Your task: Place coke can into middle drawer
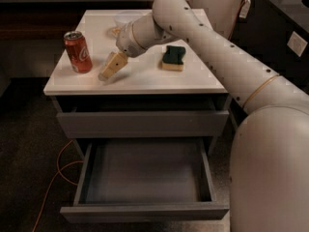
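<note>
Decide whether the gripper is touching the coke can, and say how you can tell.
Apart. The camera view shows a strip of white cabinet top between the upright coke can and the gripper, low over that top beside it.

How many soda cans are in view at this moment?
1. The coke can stands upright near the left edge of the white tabletop. The gripper is just to its right, apart from it. The open drawer shows none; the arm could hide others.
</note>
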`<action>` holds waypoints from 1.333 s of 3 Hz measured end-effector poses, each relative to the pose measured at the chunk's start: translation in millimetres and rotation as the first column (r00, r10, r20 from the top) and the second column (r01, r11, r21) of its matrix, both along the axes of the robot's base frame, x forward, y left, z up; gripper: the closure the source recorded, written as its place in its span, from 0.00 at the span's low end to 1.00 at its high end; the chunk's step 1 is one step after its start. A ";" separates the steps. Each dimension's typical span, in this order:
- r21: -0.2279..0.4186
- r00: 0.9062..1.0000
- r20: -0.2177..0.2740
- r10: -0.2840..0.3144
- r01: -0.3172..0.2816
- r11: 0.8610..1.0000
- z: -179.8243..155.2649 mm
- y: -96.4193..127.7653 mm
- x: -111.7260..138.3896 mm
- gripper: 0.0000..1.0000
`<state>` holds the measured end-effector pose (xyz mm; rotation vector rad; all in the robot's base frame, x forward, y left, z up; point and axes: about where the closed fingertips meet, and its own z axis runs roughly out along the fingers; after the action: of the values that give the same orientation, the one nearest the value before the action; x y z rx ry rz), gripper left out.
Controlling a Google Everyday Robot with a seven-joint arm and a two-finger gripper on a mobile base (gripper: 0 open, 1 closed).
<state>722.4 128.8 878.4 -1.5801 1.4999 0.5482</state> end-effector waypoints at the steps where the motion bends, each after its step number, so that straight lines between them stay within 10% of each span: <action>1: 0.047 0.999 0.029 -0.023 0.022 0.999 2.7 29.0 20.2 0.00; 3: 0.092 0.999 0.047 0.024 -0.028 0.995 3.5 81.7 33.0 0.00; 4: 0.092 0.996 0.055 0.064 -0.069 0.993 4.5 100.9 29.8 0.16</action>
<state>752.2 229.6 882.9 -1.5643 1.3673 0.6019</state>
